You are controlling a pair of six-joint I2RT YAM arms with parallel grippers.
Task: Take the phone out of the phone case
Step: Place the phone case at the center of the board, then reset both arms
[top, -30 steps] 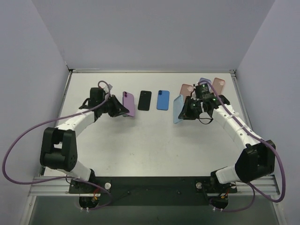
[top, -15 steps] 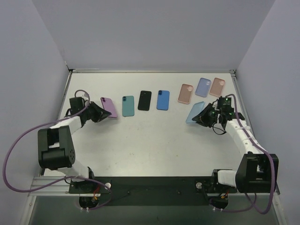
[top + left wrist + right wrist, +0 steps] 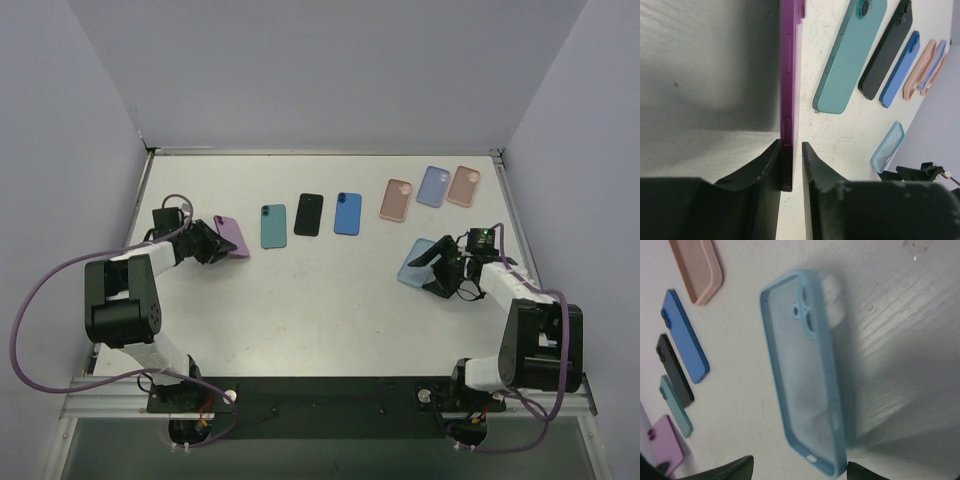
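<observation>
The purple phone point(image 3: 233, 235) rests on the table at the left end of the row. My left gripper point(image 3: 212, 243) is around its near end. In the left wrist view the phone point(image 3: 789, 75) shows edge-on between the fingers of the left gripper point(image 3: 790, 145). It lies against one finger, with a slim gap to the other. The empty light blue phone case point(image 3: 415, 262) lies hollow side up on the right. My right gripper point(image 3: 437, 268) is open at its edge. In the right wrist view the case point(image 3: 805, 390) has one end between the wide-spread fingertips of the right gripper point(image 3: 800, 467).
A teal phone point(image 3: 273, 226), a black phone point(image 3: 309, 214) and a blue phone point(image 3: 347, 213) lie in a row mid-table. A pink case point(image 3: 397, 200), a lilac case point(image 3: 433, 186) and a salmon case point(image 3: 463, 185) lie at the back right. Walls enclose the table.
Both arms swung outward and lowered, the left with the purple phone, the right with the blue case. Both things now rest on the table and both grippers have opened.
</observation>
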